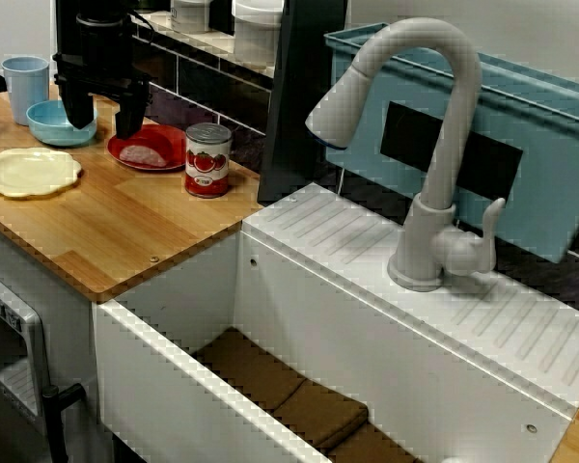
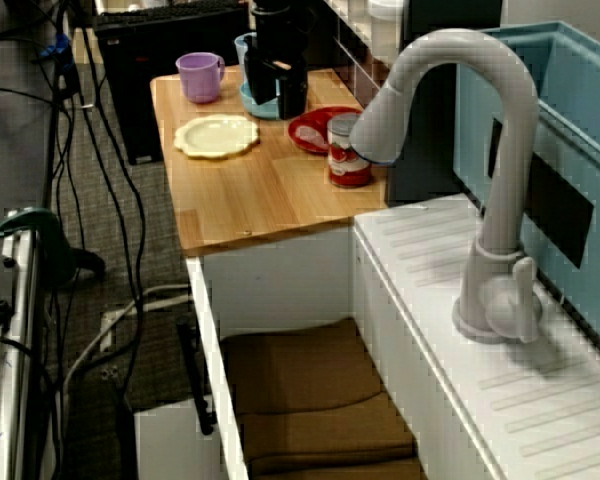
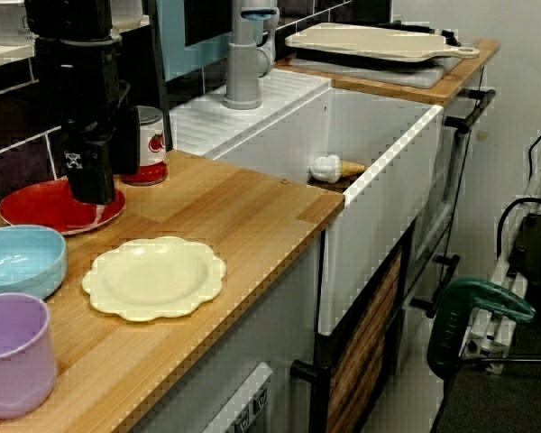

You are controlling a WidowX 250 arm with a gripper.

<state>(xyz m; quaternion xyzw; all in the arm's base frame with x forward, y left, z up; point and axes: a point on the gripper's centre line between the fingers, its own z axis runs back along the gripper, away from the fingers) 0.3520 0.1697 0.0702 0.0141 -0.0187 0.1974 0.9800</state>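
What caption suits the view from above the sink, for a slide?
Open gripper above a red plate with a pink item, beside a tomato can.

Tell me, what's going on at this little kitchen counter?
A black robot arm's hand hangs low over the wooden counter, at the edge of a red plate bearing a pale pink piece of food. Its two fingers stand apart and hold nothing. A blue bowl sits right beside it, with a cream plate in front. A tomato can stands on the sink side of the red plate.
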